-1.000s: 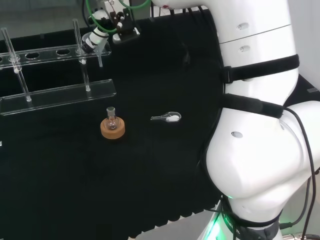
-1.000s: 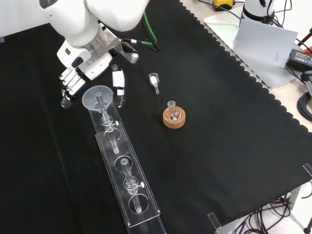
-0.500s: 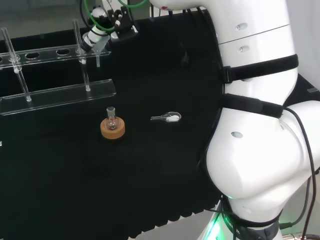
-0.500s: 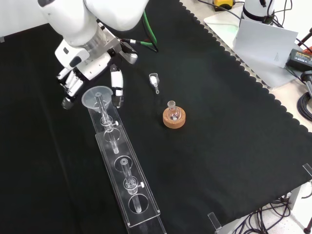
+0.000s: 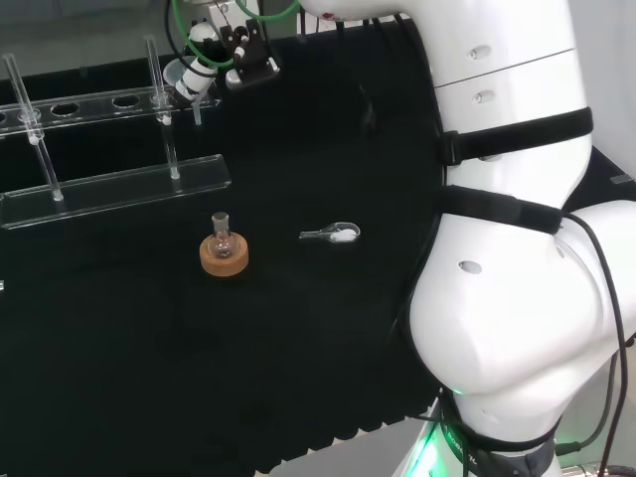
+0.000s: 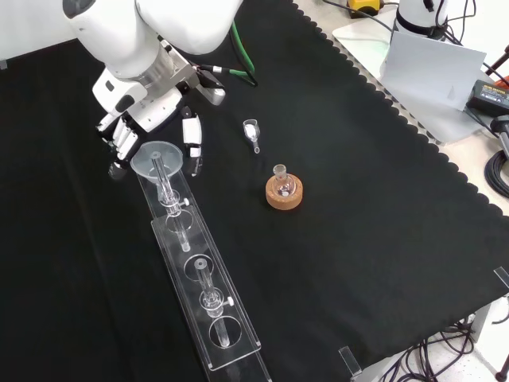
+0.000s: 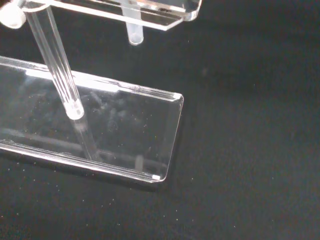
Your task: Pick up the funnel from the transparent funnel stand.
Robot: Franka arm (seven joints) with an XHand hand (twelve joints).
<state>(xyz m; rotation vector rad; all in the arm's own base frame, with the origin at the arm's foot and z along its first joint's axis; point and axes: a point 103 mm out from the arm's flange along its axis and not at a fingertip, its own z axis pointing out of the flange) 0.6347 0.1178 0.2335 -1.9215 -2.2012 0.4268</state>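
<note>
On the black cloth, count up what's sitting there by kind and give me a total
Clear funnel stand: 1
Funnel: 1
Small flask on a cork ring: 1
Small scoop with white powder: 1
Total: 4 items, counting the flask and its ring as one

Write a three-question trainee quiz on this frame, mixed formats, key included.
1. True or false: the funnel sits in the end hole of the clear stand, nearest the hand.
2. What holds the small flask? A) cork ring B) red ring C) bare cloth
3. Fill in: in the front view, the white scoop lies to the ___ of the funnel.

Key: 1 true; 2 A; 3 right.
</note>
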